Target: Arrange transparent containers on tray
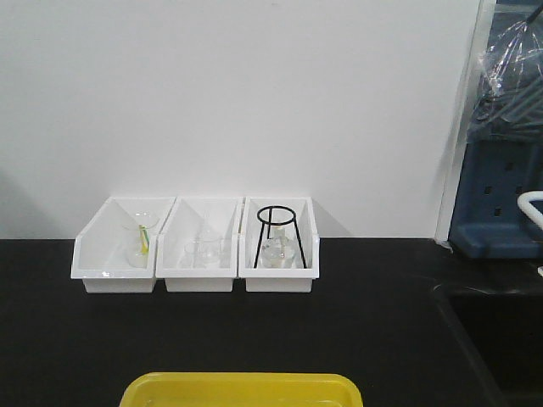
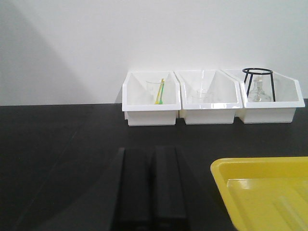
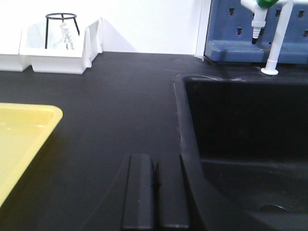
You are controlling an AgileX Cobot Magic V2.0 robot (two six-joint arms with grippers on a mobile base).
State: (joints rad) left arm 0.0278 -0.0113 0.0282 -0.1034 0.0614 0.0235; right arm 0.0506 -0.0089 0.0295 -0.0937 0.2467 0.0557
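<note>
The yellow tray (image 2: 262,192) lies on the black desk (image 2: 62,144), right of the left gripper (image 2: 153,192), left of the right gripper (image 3: 156,197); both jaws pressed together, empty.

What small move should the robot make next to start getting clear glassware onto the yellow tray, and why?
Probably reach the left tool forward toward the left white plastic bin. Both tools look shut and hold nothing, the shallow yellow plastic tray shows no glassware in its visible part, and the only clear glass pieces in view sit in the three bins at the back. No slim tubes can be made out, so the target piece is uncertain.
</note>
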